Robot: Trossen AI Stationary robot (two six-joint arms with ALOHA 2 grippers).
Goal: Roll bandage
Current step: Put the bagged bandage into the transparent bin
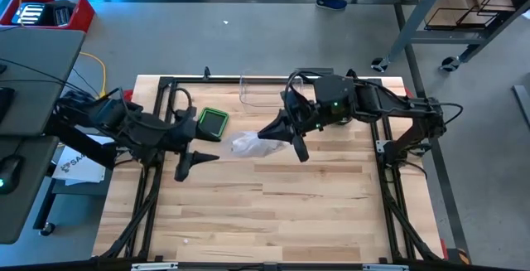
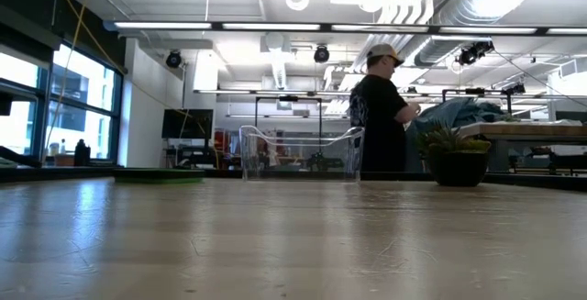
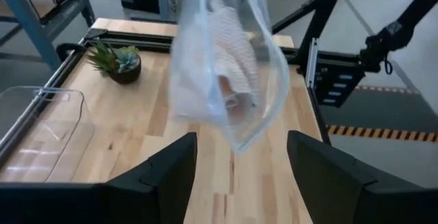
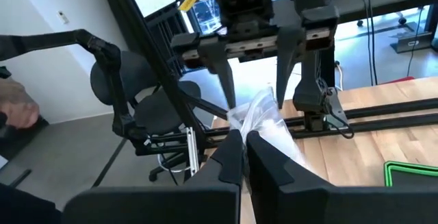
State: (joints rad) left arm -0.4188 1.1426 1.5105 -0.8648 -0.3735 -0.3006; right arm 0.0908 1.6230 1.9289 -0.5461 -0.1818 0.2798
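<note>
A clear plastic bag [image 3: 226, 73] with a white woven bandage [image 3: 233, 46] inside hangs above the middle of the table; it shows in the high view as a pale bundle [image 1: 240, 144]. My right gripper [image 4: 244, 148] is shut on the bag and reaches in from the table's right [image 1: 265, 135]. My left gripper [image 3: 239, 169] stands open just left of the bag [image 1: 197, 163]. Its two fingers are spread on either side of the bag's lower end without touching it. Neither gripper nor the bag shows in the low view. My right gripper pinches the bag's crumpled plastic [image 4: 254, 125] between its two shut fingers. The fingers come from the table's right, slanting a little downward. The bag is lifted clear of the table and hangs slack from the fingertips toward my left gripper.
A clear plastic bin [image 1: 257, 91] stands at the table's far edge, with a green-rimmed tray [image 1: 211, 123] to its left. A small potted plant [image 3: 120, 59] sits near the far right corner. A person [image 2: 381, 107] stands beyond the table. Bare wood lies along the near side.
</note>
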